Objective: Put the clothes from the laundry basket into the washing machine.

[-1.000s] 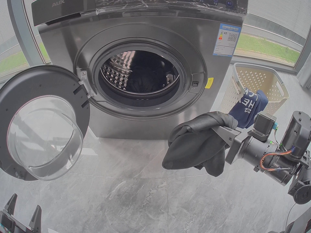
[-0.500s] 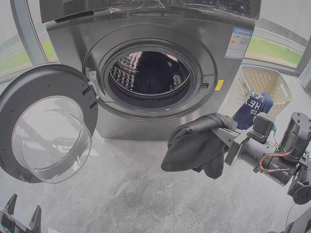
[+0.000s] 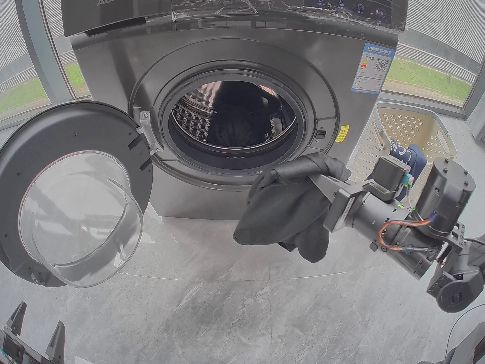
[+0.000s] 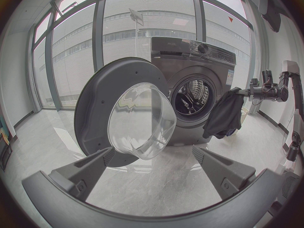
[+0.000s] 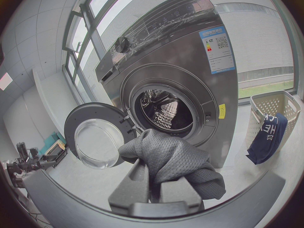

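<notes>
Grey garment [image 3: 280,206]: clamped in right gripper [image 3: 314,179], hanging near washer's [image 3: 116,77] front.
Left gripper [image 4: 152,150]: spread apart, empty, well back from washer.

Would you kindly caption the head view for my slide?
Right gripper holds a dark grey garment before the open washing machine, laundry basket beside it.

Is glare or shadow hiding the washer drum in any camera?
Head view: the shiny steel drum wall glints and its back is dark; the film-wrapped dark control panel glares. Left wrist view: the open door's clear glass bowl carries reflections; drum opening visible.
</notes>
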You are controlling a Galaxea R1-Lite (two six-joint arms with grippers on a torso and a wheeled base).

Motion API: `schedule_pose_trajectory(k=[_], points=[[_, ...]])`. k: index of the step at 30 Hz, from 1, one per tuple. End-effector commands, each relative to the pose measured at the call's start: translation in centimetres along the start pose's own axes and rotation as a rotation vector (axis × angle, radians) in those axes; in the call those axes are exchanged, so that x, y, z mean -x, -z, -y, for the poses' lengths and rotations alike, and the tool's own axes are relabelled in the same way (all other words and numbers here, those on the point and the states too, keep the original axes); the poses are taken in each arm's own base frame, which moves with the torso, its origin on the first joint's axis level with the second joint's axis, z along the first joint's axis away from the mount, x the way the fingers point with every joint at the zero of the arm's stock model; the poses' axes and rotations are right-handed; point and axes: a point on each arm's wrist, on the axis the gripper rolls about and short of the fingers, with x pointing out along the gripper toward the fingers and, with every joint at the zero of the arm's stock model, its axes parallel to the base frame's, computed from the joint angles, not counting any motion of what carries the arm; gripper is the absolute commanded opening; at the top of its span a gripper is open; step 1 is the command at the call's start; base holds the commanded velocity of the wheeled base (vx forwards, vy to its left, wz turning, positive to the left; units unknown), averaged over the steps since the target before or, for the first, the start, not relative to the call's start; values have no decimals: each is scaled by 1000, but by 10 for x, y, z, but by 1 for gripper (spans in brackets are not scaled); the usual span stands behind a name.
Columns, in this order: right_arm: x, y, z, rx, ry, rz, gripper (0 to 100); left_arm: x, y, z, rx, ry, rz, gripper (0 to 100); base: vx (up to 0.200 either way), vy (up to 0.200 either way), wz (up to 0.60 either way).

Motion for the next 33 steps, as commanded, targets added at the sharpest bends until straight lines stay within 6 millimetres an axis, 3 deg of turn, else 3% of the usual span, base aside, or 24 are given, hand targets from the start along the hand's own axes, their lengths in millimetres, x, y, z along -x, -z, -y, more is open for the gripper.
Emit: schedule_pose_trajectory(k=[1, 3, 5, 7, 10, 13, 16, 22, 27, 28, 33], points=[[-26, 15, -5, -3, 3, -12, 0, 0, 5, 0, -9, -3, -1, 100, 0, 0, 0], [-32, 14, -7, -14, 0, 7, 0, 1, -1, 0, 10, -4, 39, 100, 0, 0, 0], [-39, 11, -12, -36, -8, 34, 0, 11, -36, 1, 37, 34, 188, 100, 0, 0, 0], [-46, 7, -17, -64, -11, 61, 0, 11, -50, 3, 27, 113, 177, 100, 0, 0, 0], [-57, 5, -22, -100, -27, 83, 0, -3, -51, 8, 12, 287, 34, 100, 0, 0, 0], [-64, 7, -27, -110, -50, 87, 0, -24, -54, 9, 15, 357, -98, 100, 0, 0, 0], [-65, 7, -28, -113, -58, 92, 0, -34, -57, 9, -8, 375, -128, 100, 0, 0, 0], [-64, 3, -29, -134, -101, 123, 0, -76, -64, 15, -35, 534, -229, 100, 0, 0, 0], [-62, 7, -28, -131, -94, 110, 0, -103, -65, 27, -38, 644, -262, 100, 0, 0, 0], [-60, 7, -26, -128, -88, 105, 0, -118, -65, 36, -42, 697, -272, 100, 0, 0, 0], [-57, 10, -24, -125, -81, 93, 0, -152, -57, 54, -44, 747, -317, 100, 0, 0, 0]])
